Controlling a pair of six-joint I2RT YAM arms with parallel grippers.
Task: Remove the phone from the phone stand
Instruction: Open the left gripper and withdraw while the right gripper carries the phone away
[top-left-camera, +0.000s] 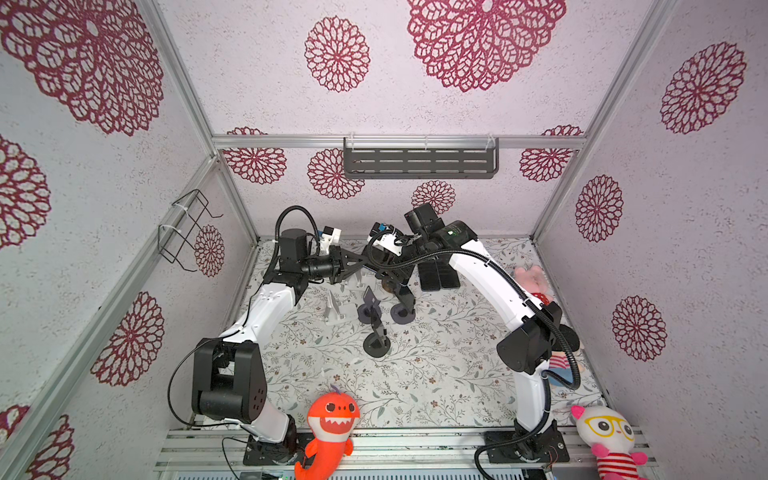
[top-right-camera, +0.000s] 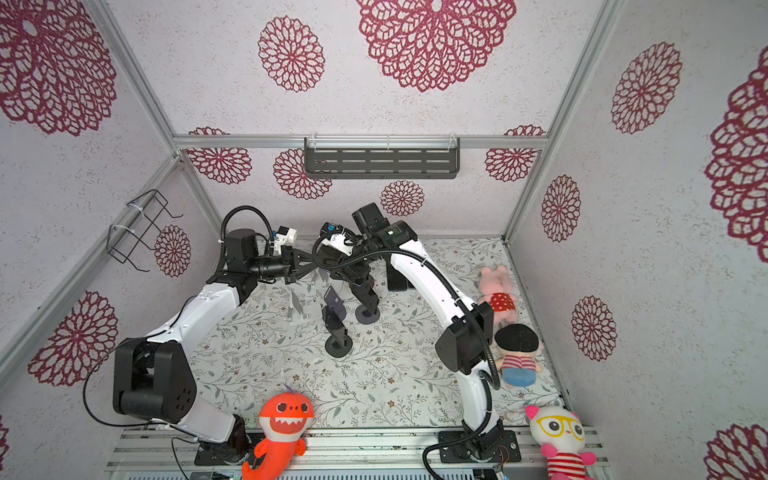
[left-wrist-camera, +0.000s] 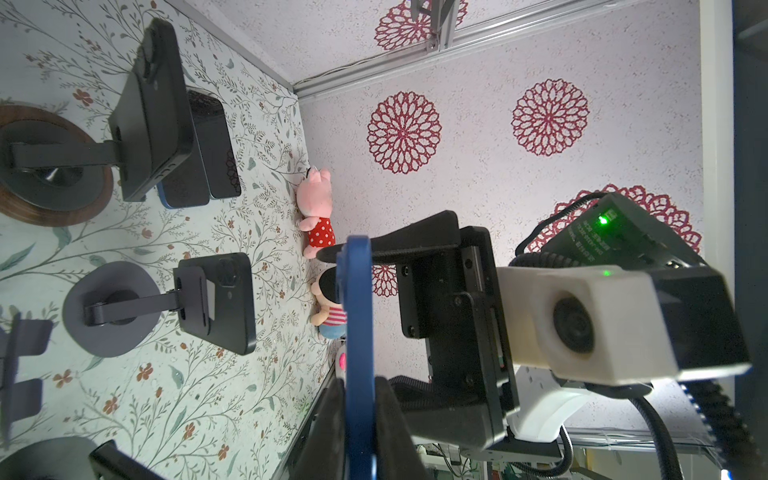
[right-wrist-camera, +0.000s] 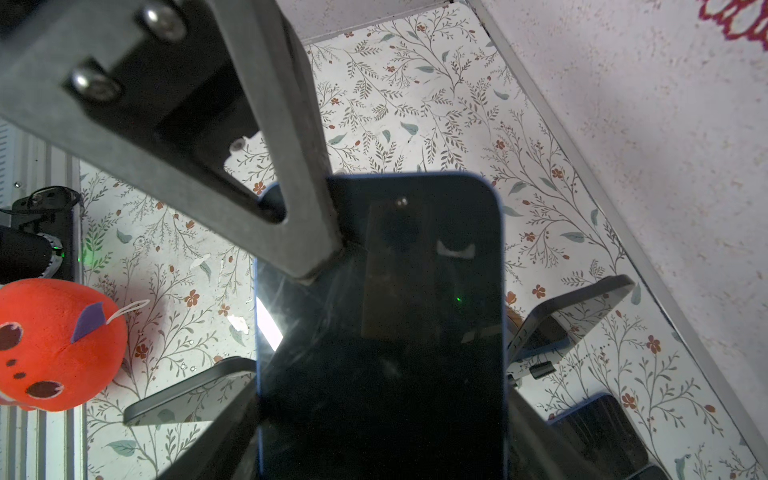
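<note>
Mid-air handover over the stands (top-left-camera: 376, 345). Phone (left-wrist-camera: 358, 332) pinched face-to-back by left pincer (left-wrist-camera: 359, 386), clamped across its side edges by right pincer (right-wrist-camera: 382, 390). Judged best: confirm right grip firm, then ease left pincer straight off, without twisting or dragging the phone askew.

Blue phone (left-wrist-camera: 357, 291) is being pinched edge-on by left gripper (left-wrist-camera: 359, 424) and gripped across its edges by right gripper (left-wrist-camera: 360, 318); dark phone (left-wrist-camera: 224, 303) is being held on round-based stand (left-wrist-camera: 112, 309) on floral table (left-wrist-camera: 187, 395).
</note>
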